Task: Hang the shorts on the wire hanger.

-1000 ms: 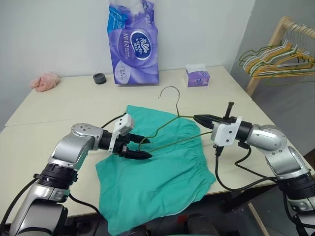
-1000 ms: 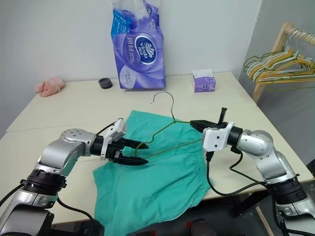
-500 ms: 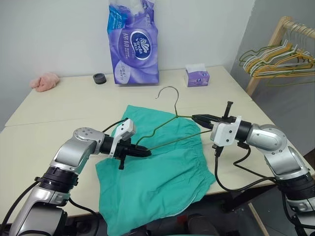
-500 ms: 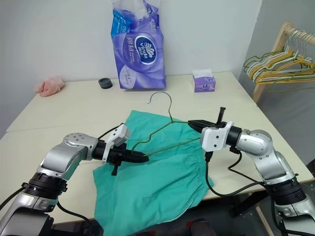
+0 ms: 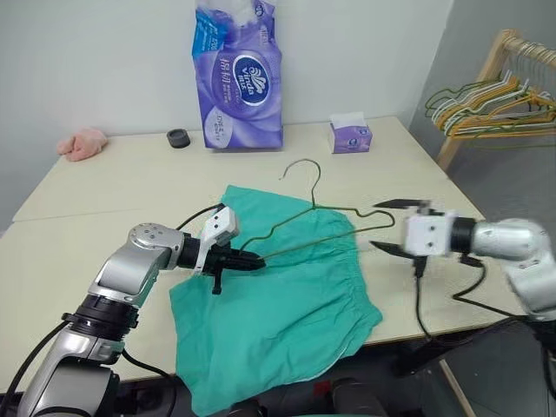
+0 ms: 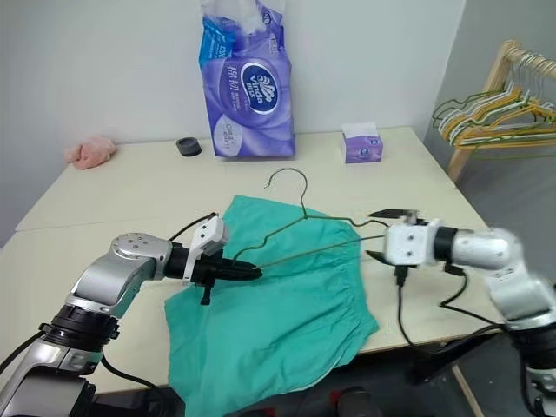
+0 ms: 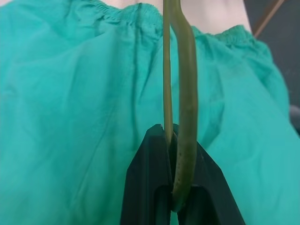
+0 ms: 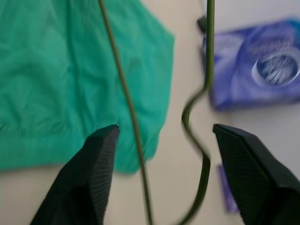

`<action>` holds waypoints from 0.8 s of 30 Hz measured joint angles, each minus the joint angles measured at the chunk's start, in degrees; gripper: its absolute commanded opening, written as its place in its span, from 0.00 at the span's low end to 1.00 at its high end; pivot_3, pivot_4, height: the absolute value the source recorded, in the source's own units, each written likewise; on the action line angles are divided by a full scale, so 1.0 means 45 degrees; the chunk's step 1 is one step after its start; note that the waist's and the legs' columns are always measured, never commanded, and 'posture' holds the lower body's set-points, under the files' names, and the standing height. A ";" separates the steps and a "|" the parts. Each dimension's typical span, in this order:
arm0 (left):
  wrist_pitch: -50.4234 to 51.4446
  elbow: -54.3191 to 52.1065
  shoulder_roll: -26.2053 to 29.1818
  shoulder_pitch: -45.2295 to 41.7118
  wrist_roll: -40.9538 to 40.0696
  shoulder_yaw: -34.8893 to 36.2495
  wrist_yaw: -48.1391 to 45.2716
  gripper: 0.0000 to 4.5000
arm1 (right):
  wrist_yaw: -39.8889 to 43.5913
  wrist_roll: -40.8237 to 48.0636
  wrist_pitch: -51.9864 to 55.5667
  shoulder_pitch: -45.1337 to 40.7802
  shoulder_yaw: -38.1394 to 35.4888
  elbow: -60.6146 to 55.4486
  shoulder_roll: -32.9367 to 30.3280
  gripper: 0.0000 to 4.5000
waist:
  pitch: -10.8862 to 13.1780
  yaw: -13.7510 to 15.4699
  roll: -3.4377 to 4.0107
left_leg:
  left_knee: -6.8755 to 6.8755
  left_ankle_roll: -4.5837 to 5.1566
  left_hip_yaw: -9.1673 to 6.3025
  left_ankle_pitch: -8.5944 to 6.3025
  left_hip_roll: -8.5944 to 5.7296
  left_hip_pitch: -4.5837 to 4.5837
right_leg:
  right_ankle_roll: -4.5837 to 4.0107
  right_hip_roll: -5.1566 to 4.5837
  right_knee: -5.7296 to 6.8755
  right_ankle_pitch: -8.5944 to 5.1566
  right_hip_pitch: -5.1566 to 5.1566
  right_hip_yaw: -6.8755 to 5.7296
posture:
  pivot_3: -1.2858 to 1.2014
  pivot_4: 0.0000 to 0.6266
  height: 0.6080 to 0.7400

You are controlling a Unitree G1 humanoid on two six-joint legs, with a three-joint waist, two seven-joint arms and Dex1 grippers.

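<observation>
Your left gripper (image 5: 254, 259) is pinched on one corner of the wire hanger (image 5: 326, 224), fingers pressed tight around the thin olive wire, which the left wrist view shows wedged between them. Your right gripper (image 5: 387, 226) stands spread wide beside the hanger's other corner, the wire's end running between its fingers (image 8: 98, 168) without touching either (that is how the right wrist view reads). The hanger is held just above the shorts (image 5: 278, 304), hook toward the far side of the table (image 5: 104, 191). The shorts lie flat on the near part of the table, their lower edge drooping over the front. Around you: a purple tissue pack (image 5: 239, 74) and a small tissue box (image 5: 351, 135) at the back, a black ring (image 5: 178, 137), a pink cloth (image 5: 80, 142) far left, and a rack of hangers (image 5: 486, 100) off to the right, well apart.
</observation>
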 measured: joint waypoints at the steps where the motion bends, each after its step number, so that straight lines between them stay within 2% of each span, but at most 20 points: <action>1: -0.0214 -0.0004 0.0142 0.0084 0.0132 0.0007 -0.0004 0.00 | 0.0222 0.0420 0.0868 0.0161 -0.0261 -0.0175 -0.0221 0.95 | -0.0001 0.0000 0.0000 | -0.0002 0.0001 0.0001 0.0000 0.0005 0.0004 | -0.0001 0.0001 0.0000 0.0000 0.0002 0.0000 | 0.43 0.06 1.00; 8: -0.1092 -0.0466 0.0411 0.0308 0.0697 -0.0070 -0.0120 0.00 | 0.0685 0.1870 0.4754 -0.0133 -0.0145 -0.1459 -0.0370 0.95 | 0.0011 -0.0059 0.0022 | -0.0001 0.0003 0.0005 -0.0002 0.0007 0.0001 | -0.0002 0.0000 0.0003 -0.0002 -0.0003 0.0002 | 0.43 0.05 1.00; 14: -0.1162 -0.1270 0.0389 0.0133 0.0987 -0.0420 -0.0262 0.00 | 0.0795 0.1388 0.6228 -0.1596 0.2414 -0.1944 0.0665 0.95 | 0.0011 -0.0065 0.0022 | 0.0002 0.0001 0.0000 -0.0001 0.0007 -0.0007 | -0.0001 -0.0008 0.0003 -0.0003 -0.0007 -0.0003 | 0.44 0.04 1.00; 18: -0.1145 -0.1330 0.0391 0.0130 0.1034 -0.0436 -0.0273 0.00 | 0.1035 0.0921 0.6497 -0.2263 0.3244 -0.1748 0.0757 0.95 | 0.0011 -0.0048 0.0023 | 0.0005 0.0001 -0.0001 -0.0001 0.0007 -0.0007 | 0.0000 -0.0014 0.0003 -0.0002 -0.0008 -0.0004 | 0.44 0.04 1.00; 21: -0.1147 -0.1497 0.0391 0.0141 0.1064 -0.0458 -0.0277 0.00 | 0.1145 0.0670 0.6670 -0.2639 0.3586 -0.1529 0.0918 0.83 | 0.0011 -0.0057 0.0024 | 0.0002 0.0000 -0.0002 0.0000 0.0008 -0.0007 | 0.0000 -0.0009 0.0006 -0.0002 -0.0014 -0.0007 | 0.44 0.04 1.00; 24: -0.1156 -0.1561 0.0392 0.0182 0.1091 -0.0461 -0.0275 0.00 | 0.1448 0.0635 0.6771 -0.2675 0.3773 -0.1403 0.0899 0.60 | 0.0011 -0.0057 0.0023 | 0.0004 0.0000 0.0000 0.0000 0.0008 -0.0007 | 0.0000 -0.0013 0.0005 -0.0002 -0.0012 -0.0003 | 0.44 0.04 1.00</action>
